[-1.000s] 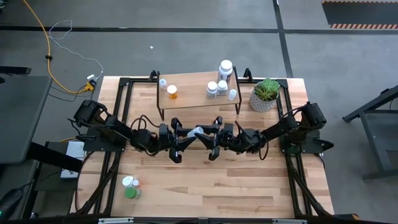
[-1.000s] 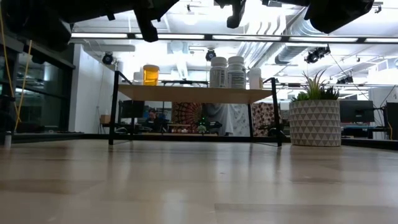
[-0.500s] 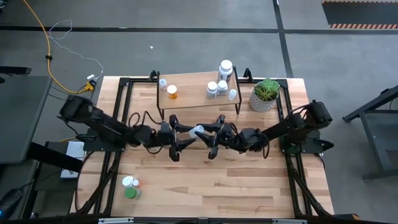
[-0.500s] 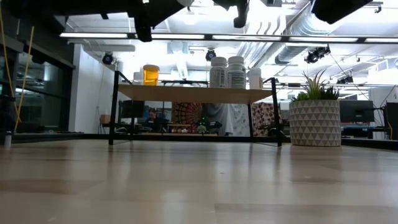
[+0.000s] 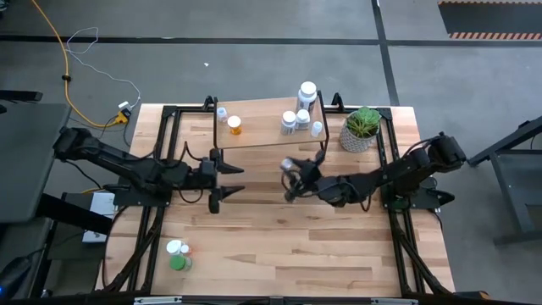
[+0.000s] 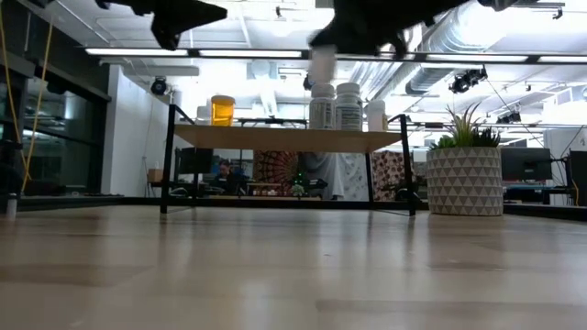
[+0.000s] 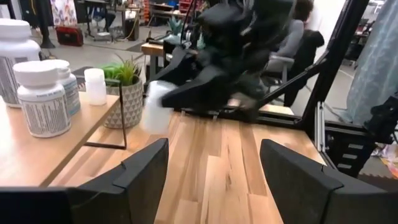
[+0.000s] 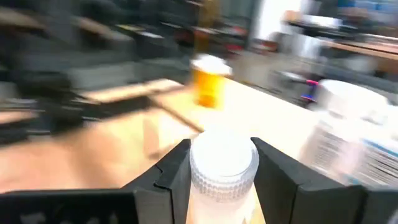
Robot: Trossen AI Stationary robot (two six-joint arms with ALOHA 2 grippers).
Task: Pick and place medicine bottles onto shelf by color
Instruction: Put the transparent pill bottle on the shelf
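Observation:
My right gripper (image 5: 290, 172) is shut on a small white-capped medicine bottle (image 5: 288, 163), in the air just in front of the shelf's (image 5: 262, 135) near edge. In the low view the bottle (image 6: 322, 69) hangs well above the shelf top. On the shelf stand an orange bottle (image 5: 235, 124), a tiny white one (image 5: 221, 113) and several white bottles (image 5: 302, 117). A white and a green bottle (image 5: 177, 255) stand near the table's near-left corner. My left gripper (image 5: 222, 182) is open and holds nothing, to the left of the held bottle. My right gripper pinches the white bottle's body just below its ribbed cap (image 8: 224, 163) between its two fingers (image 8: 171, 180). The fingers come roughly level from the table's right side. The bottle is upright and lifted clear of the table.
A potted green plant (image 5: 362, 128) in a white patterned pot stands right of the shelf. The shelf's thin black legs (image 6: 169, 156) stand on the table. Bare wood lies between the arms and the near edge. People and desks show in the room beyond.
Both grippers were together over the table's middle with the white bottle between them. The left gripper has since drawn back toward the table's left. The right gripper has carried the bottle toward the far edge and right, up to the shelf's front.

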